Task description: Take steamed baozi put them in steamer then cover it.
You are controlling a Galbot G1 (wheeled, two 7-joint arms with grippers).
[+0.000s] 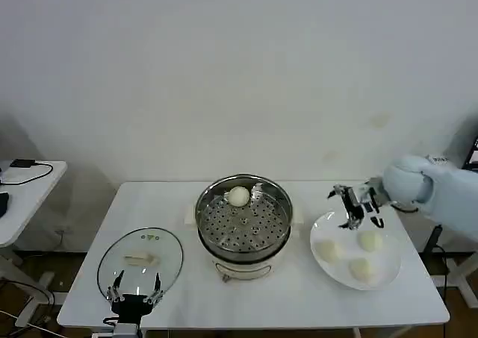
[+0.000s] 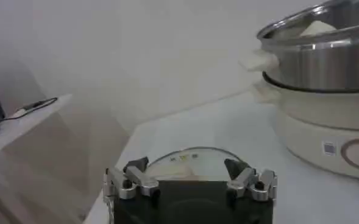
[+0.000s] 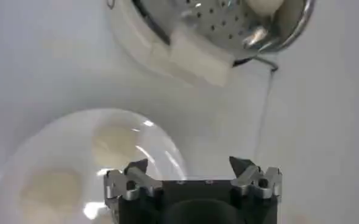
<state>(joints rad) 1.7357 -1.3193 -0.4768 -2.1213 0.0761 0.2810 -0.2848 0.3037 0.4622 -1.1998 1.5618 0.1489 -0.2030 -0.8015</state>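
The shiny steamer (image 1: pixel 243 226) stands mid-table on its white base, and one pale baozi (image 1: pixel 238 196) lies on its perforated tray at the back. Three more baozi (image 1: pixel 361 268) rest on a white plate (image 1: pixel 323 227) to the right. My right gripper (image 1: pixel 354 205) hovers open and empty above the plate's far-left rim, between plate and steamer. Its wrist view shows the plate (image 3: pixel 57 131), two baozi (image 3: pixel 115 143) and the steamer (image 3: pixel 228 27). My left gripper (image 1: pixel 135 288) stays open at the front left by the glass lid (image 1: pixel 140 257); its wrist view shows the steamer (image 2: pixel 325 61).
A second white table (image 1: pixel 22 196) with a cable and a dark device stands off to the left. The white wall runs behind the table. Bare tabletop lies in front of the steamer and between lid and steamer.
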